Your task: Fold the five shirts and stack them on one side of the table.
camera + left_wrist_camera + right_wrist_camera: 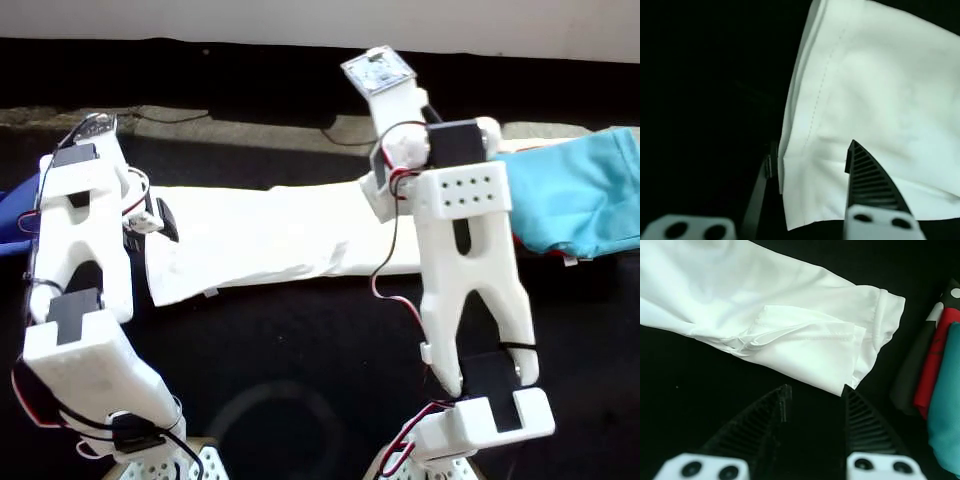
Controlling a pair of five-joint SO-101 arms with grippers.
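Across the table (300,350) middle: white shirt (270,235), a long folded strip.
Left gripper (811,150): jaws apart, straddling the hem corner.
Right gripper (816,390): jaws apart, just short of the other end.
Advice: pinch both ends fully, then lift together.

The white shirt (880,100) is thin, smooth cloth with a soft sheen and a stitched hem. The table (690,365) under it looks matt black. My left claw (813,147) and right claw (816,388) are ribbed black plastic on smooth white plastic mounts. The teal shirt (945,405) is matt cloth.
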